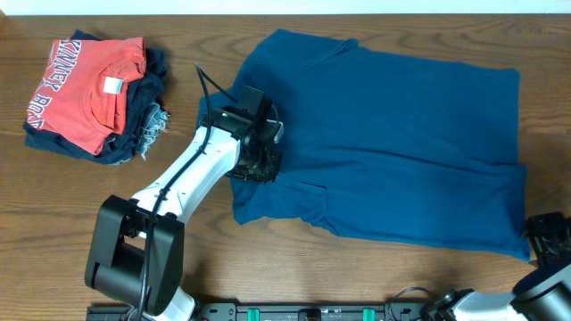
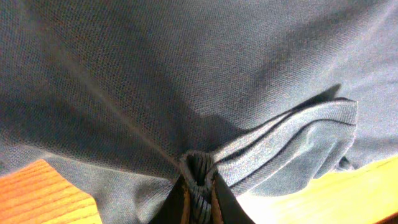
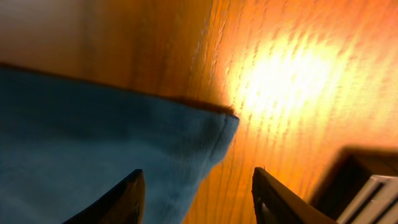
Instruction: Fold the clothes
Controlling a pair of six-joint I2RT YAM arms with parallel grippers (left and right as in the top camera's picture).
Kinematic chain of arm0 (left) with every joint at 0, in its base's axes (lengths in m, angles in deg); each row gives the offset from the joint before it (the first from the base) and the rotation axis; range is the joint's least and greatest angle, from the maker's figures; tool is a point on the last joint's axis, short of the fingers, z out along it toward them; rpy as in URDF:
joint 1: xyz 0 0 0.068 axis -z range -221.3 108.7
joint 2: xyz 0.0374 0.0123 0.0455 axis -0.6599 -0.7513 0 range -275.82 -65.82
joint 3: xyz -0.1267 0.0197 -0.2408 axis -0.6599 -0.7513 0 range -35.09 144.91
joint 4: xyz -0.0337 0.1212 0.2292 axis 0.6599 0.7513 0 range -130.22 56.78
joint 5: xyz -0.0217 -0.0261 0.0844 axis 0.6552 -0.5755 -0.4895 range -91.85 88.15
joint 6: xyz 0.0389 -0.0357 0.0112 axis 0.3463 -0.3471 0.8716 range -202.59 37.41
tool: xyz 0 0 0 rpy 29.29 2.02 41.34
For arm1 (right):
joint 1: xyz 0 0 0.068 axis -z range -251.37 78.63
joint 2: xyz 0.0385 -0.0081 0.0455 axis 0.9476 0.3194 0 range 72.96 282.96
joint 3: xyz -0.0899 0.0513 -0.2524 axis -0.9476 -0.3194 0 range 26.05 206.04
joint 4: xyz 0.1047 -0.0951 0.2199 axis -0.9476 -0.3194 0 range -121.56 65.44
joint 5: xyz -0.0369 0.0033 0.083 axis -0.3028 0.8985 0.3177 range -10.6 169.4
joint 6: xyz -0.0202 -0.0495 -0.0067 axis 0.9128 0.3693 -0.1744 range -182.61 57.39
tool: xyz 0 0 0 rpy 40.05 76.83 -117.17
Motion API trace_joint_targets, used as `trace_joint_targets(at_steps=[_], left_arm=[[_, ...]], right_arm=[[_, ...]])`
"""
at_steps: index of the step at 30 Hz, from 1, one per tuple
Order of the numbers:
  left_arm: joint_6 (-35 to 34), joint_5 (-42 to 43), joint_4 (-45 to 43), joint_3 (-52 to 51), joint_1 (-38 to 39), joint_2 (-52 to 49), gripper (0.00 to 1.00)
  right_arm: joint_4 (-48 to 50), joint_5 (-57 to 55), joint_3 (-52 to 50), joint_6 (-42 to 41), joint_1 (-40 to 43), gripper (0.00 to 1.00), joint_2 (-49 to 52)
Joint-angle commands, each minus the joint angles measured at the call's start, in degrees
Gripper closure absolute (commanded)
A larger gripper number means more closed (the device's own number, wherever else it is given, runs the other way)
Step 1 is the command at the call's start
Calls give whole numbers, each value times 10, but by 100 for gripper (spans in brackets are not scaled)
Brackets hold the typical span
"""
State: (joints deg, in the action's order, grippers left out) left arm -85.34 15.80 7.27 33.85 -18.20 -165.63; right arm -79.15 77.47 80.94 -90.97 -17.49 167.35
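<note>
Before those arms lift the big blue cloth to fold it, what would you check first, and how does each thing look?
1. The left gripper holds the blue garment: ok, shut on a bunched fold at its edge.
2. The right gripper holds the garment's near corner: not ok, jaws apart with the fabric edge between them.
3. Garment lies spread out: ok, with small wrinkles by the left gripper.
4. Pile of folded clothes out of the way: ok, apart from the garment.
5. Left grip deep enough to hold: cannot tell.
</note>
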Motion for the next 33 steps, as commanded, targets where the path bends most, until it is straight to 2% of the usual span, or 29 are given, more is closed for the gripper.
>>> trace_joint_targets(at_steps=[1,7,13,16,22,33], left_arm=[[3,-3,2,14,0,6,89],[3,-3,5,14,0,6,85],[3,-3,5,14,0,6,85],[3,-3,9,14,0,6,86],[4,-3,31,14,0,6,93],[6,-4,45,32,0,36,94]], right_arm=[[5,-6,-3,-14,2,47,46],[10,-9,-3,-7,3,55,97],[14,-13,0,-2,3,87,92],[5,-4,10,10,3,98,80],[-36,77,40,63,-12,99,19],[-72,73,70,65,-29,99,-110]])
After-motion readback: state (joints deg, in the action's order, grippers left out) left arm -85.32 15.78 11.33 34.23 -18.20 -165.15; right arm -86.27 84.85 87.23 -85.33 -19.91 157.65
